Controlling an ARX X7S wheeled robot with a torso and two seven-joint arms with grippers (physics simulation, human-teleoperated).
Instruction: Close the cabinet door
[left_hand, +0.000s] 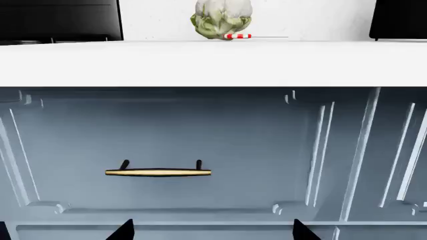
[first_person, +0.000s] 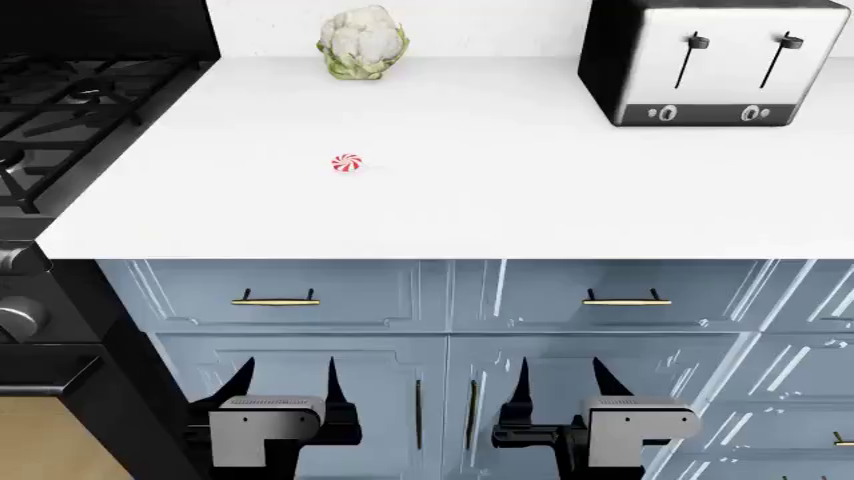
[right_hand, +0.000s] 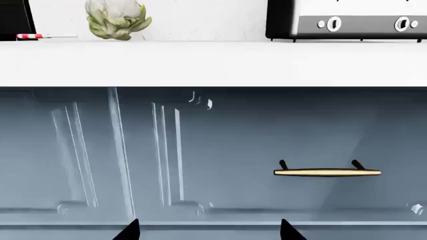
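Under the white counter, two blue cabinet doors (first_person: 360, 400) stand side by side, with thin vertical brass handles (first_person: 418, 415) at their meeting edge. Both look flush with the frame; I see no gap from here. My left gripper (first_person: 288, 375) hovers open in front of the left door. My right gripper (first_person: 561, 375) hovers open in front of the right door (first_person: 547, 350). In the wrist views each gripper (left_hand: 212, 230) (right_hand: 209, 230) faces a drawer front above the doors, with only its dark fingertips (left_hand: 127, 229) (right_hand: 285, 229) showing and nothing between them.
Two drawers with horizontal brass handles (first_person: 275, 299) (first_person: 626, 299) sit just under the counter edge (first_person: 427, 250). A cauliflower (first_person: 362, 42), a red-white candy (first_person: 346, 163) and a toaster (first_person: 714, 62) rest on top. A gas stove (first_person: 67, 110) is at the left, more drawers (first_person: 807, 380) at the right.
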